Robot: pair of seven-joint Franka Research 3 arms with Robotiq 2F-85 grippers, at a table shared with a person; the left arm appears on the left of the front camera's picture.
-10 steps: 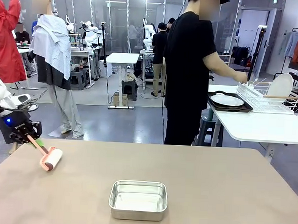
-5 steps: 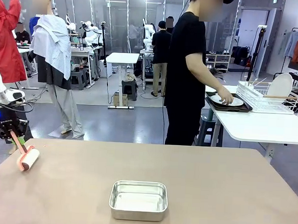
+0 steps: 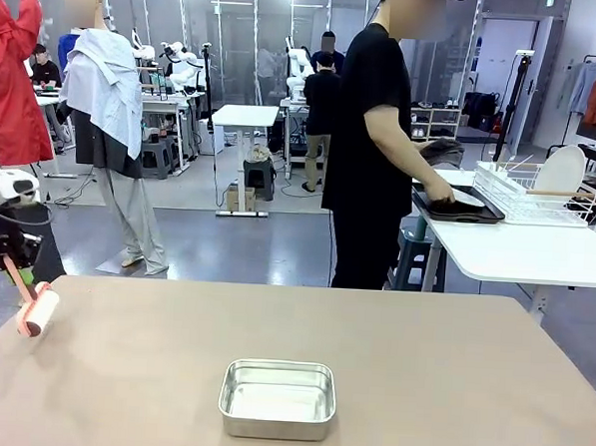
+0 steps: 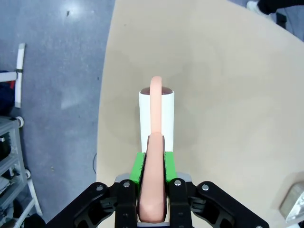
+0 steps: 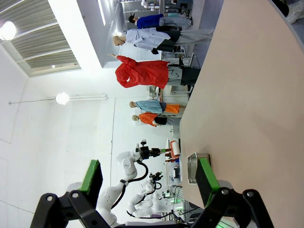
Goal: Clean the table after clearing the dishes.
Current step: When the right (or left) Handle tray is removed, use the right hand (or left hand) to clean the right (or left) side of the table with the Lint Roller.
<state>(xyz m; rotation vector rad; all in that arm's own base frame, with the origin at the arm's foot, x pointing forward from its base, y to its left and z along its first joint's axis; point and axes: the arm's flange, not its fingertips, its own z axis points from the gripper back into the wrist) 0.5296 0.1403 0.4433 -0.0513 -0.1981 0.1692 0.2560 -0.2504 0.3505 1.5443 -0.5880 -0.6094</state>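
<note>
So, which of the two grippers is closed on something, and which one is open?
The left gripper is closed: its fingers clamp the pink handle of the lint roller. The right gripper is open and holds nothing.

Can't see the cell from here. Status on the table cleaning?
Left end effector shut on lint roller, at table's left edge. Right end effector open, empty. Steel tin sits mid-table, in the way.

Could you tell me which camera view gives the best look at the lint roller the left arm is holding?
The left wrist view: the lint roller lies centred, its pink handle clamped in the left gripper. The front view shows it small at the table's left edge; the right wrist view shows it tiny and far off.
</note>
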